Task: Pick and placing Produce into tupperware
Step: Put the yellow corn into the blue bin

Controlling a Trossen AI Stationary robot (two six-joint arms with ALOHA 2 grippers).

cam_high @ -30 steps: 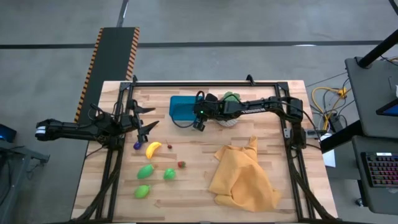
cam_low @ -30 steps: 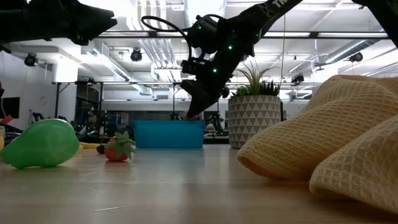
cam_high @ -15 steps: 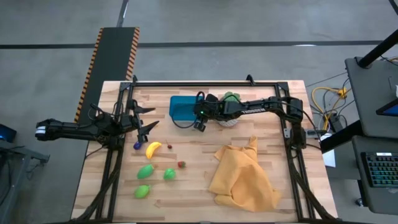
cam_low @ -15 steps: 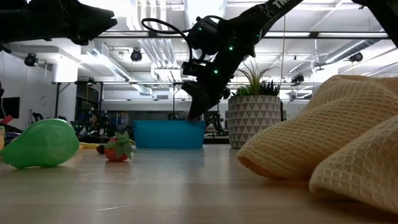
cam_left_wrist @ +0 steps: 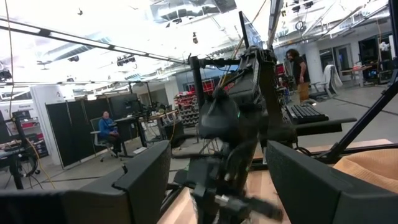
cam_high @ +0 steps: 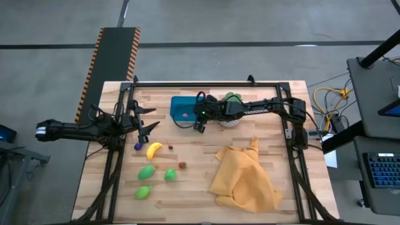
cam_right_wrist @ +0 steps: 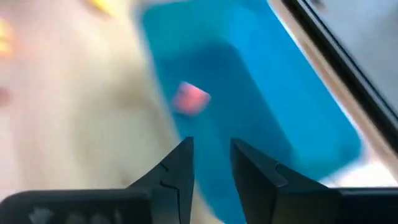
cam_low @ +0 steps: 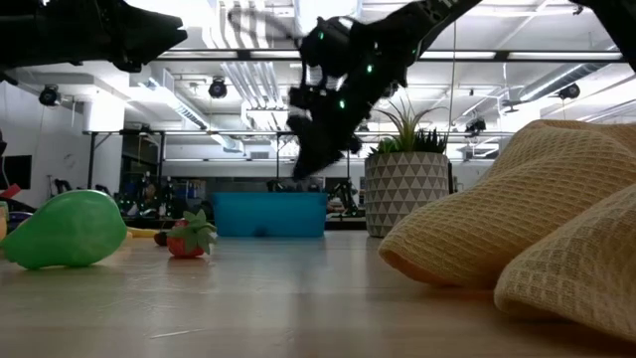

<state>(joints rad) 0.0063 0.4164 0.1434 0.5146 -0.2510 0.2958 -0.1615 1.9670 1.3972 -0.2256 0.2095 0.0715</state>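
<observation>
The right gripper hangs over the near right corner of the teal tupperware, its two dark fingers parted by a narrow gap with nothing between them. Just ahead of those fingertips, a small pink piece of produce lies on the floor of the container, apart from the gripper; from above it shows as a tiny pink dot inside the tub. From table height the gripper sits above the container's rim, clear of it. Right behind this arm stands the white patterned pot with a leafy plant. The left gripper waits well off to the other side of the table, its fingers spread wide and holding nothing. Close below its tips lie a small purple piece and the yellow banana, with a tiny dark red piece just beside the banana. Farther out from that gripper are three green pieces and a small strawberry. A crumpled yellow cloth lies on the wooden table, nearer the right arm's side and well apart from the container.
</observation>
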